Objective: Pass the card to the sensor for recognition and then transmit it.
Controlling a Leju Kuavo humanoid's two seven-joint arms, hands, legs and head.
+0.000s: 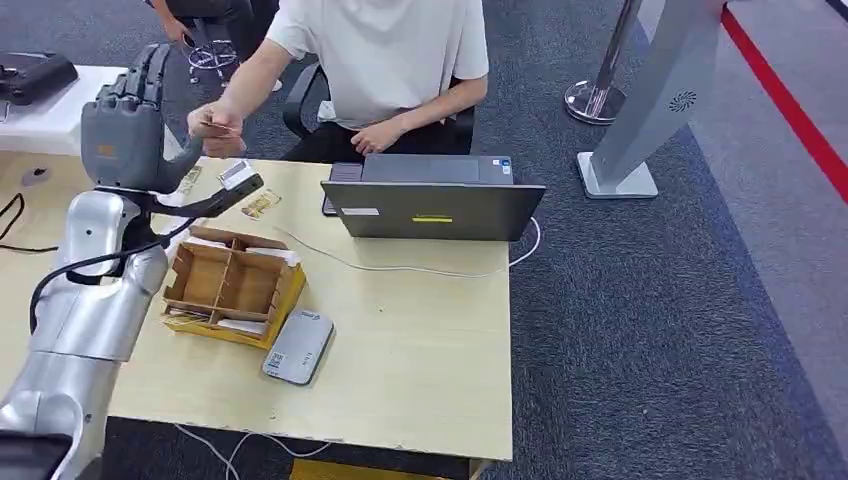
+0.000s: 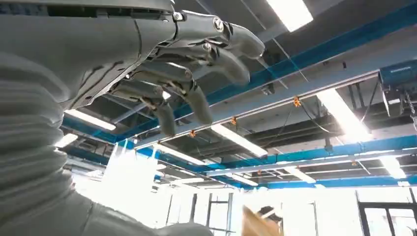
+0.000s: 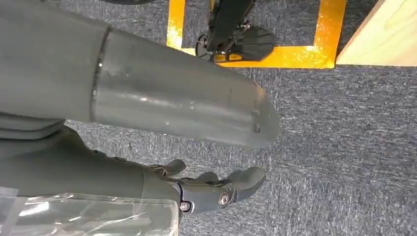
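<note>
Cardboard box (image 1: pixel 232 287) holds cards; left hand (image 1: pixel 125 125) and right hand (image 3: pixel 211 189) both empty, fingers apart.

Head cam looks down from above the table (image 1: pixel 420 340). Left wrist cam faces up at the ceiling, close behind its hand; right wrist cam faces the carpet beside that table (image 3: pixel 388 39).

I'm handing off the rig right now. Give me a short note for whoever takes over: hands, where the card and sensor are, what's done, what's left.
Left hand: raised over the table's far left, fingers apart, holding nothing.
Right hand: hanging beside the body above the carpet, fingers loosely curled, holding nothing.
Card: in the person's hand, beside the left hand, so the handover looks done.
Sensor: the grey flat device on the table, beside the cardboard tray.
Left: judging by the card's place, little for this card; whether more follow cannot be told.
</note>
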